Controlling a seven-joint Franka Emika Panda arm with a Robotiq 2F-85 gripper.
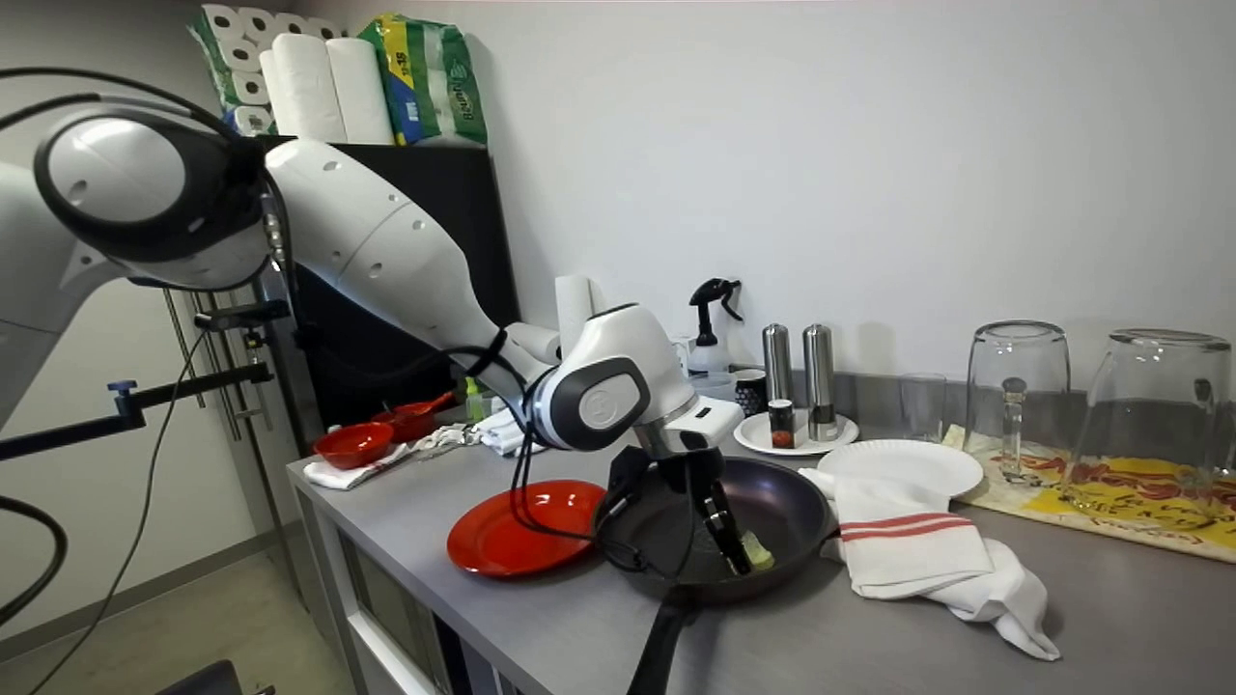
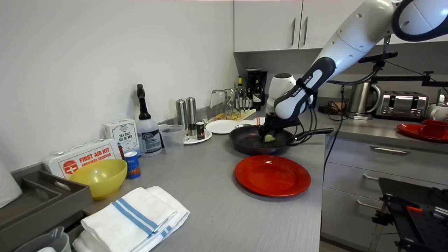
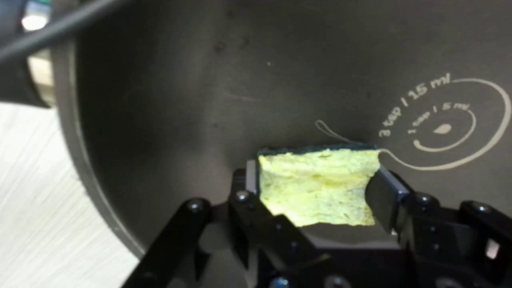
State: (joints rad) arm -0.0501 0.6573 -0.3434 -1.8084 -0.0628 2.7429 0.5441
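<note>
**Insp. A:** Step in hand, your view?

**Insp. B:** Judged: gripper (image 3: pixel 318 176) has its hold on a yellow sponge (image 3: pixel 320 190), low inside a frying pan (image 3: pixel 180 100). Next move prob. calls for a firm, level hold w/ light downward pressure, so the sponge doesn't twist out.

**A:** Gripper cond.?

**B:** Closed onto the sponge; gap = sponge width, no slack obs. Fingers (image 3: pixel 384 198) meet it at opp. ends.

**A:** Sponge pos.?

**B:** Btwn the fingers, yellow face to wrist cam., dark layer along far edge. Resting on pan floor or just above: can't tell.

**A:** Further out?

**B:** Around gripper: pan wall, plus printed marks (image 3: pixel 442 128) on the floor near the fingers. Pan handle (image 1: pixel 661 642) runs out past the rim. Just outside the pan, red plate (image 2: pixel 273 176), seen in both exterior views; opp. side, white towel w/ red stripes (image 1: pixel 908 555), near the pan. Beyond the towel, white plate (image 1: pixel 903 463). Well apart, twd. wall: metal mills (image 1: pixel 818 372), glass mugs (image 1: pixel 1019 396).
</note>
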